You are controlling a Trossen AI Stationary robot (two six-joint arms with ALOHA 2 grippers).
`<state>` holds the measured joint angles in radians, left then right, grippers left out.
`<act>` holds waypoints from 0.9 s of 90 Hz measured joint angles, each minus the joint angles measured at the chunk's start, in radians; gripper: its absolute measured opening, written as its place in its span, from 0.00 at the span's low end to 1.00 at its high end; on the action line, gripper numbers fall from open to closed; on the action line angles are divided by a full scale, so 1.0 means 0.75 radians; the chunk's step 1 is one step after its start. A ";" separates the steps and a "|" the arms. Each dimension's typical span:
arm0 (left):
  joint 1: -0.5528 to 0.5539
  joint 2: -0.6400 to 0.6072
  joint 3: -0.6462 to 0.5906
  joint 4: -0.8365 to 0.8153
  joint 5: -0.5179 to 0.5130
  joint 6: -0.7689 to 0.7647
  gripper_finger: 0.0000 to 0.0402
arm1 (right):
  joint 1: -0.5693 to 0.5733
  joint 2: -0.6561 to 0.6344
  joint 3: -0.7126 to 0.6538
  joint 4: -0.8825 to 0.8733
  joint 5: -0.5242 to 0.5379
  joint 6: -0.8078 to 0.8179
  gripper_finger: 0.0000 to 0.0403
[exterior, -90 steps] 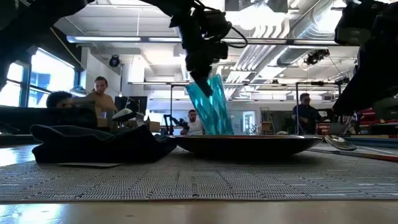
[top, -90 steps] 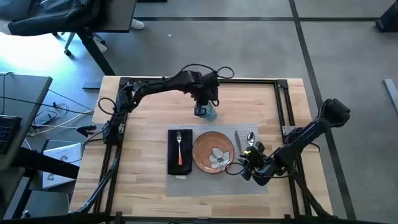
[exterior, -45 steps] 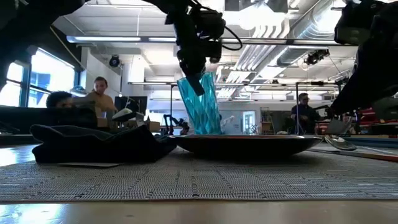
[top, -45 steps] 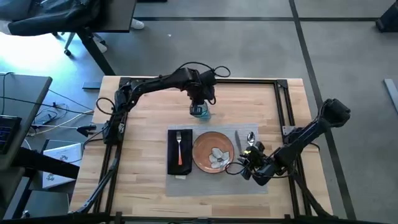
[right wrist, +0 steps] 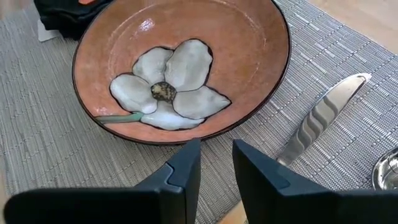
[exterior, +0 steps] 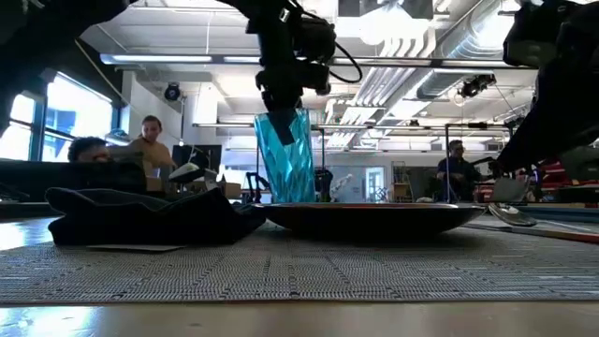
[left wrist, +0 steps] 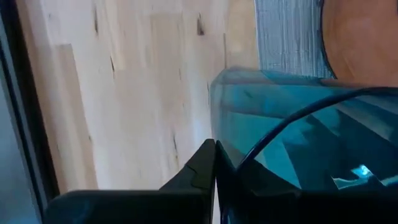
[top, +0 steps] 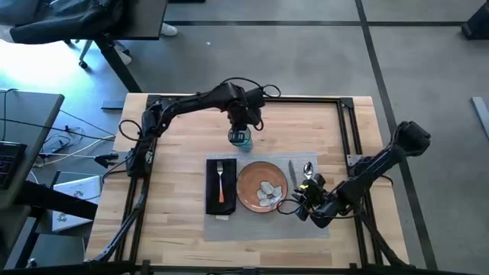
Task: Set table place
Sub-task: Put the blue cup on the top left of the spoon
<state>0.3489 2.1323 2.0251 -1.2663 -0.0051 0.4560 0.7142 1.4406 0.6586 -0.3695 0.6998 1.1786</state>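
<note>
**Moving the teal glass toward its spot above the place setting**

High view: the left claw [top: 241, 126], pinching the teal glass [top: 241, 138], has shifted left over the last second, and the glass sits nearer the surface [top: 176, 221], just beyond the placemat [top: 229, 223]. The right claw [top: 303, 205] waits beside the plate [top: 262, 186].

Low view: the glass [exterior: 285, 157], tilted a second ago, now stands upright.

Left wrist view: the claw's nearly shut fingers pinch the glass's thin wall.

Right wrist view: fingers [right wrist: 183, 171] slightly apart, empty. Release looks close.
</note>
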 joint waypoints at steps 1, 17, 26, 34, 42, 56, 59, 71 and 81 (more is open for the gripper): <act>0.000 0.003 0.000 0.004 0.001 0.002 0.01 | 0.000 0.000 0.000 0.002 0.000 0.000 0.19; 0.001 0.017 0.000 0.092 0.040 0.012 0.07 | 0.000 0.000 0.000 0.008 0.000 0.000 0.19; -0.005 0.017 0.000 0.126 0.039 0.009 0.12 | 0.000 0.000 0.000 0.009 0.000 0.000 0.19; -0.005 0.017 0.000 0.139 0.037 0.003 0.18 | 0.000 0.000 0.000 0.009 0.000 0.000 0.19; -0.005 0.017 0.000 0.142 0.034 0.007 0.24 | 0.000 0.000 0.000 0.007 0.000 -0.001 0.19; -0.007 0.001 0.000 0.137 0.028 0.010 0.31 | 0.000 0.000 0.000 0.002 -0.013 -0.013 0.19; -0.009 -0.009 0.000 0.140 0.028 0.006 0.32 | 0.000 0.000 0.000 0.000 -0.025 -0.020 0.19; -0.021 -0.075 0.000 0.145 -0.005 -0.034 0.33 | -0.004 0.000 0.000 -0.002 -0.025 -0.086 0.19; -0.041 -0.132 0.000 0.145 -0.076 -0.047 0.33 | -0.031 0.000 0.000 -0.003 -0.024 -0.175 0.19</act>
<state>0.3180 2.0330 2.0251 -1.1572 -0.0624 0.4210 0.6913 1.4406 0.6586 -0.3720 0.6822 1.0473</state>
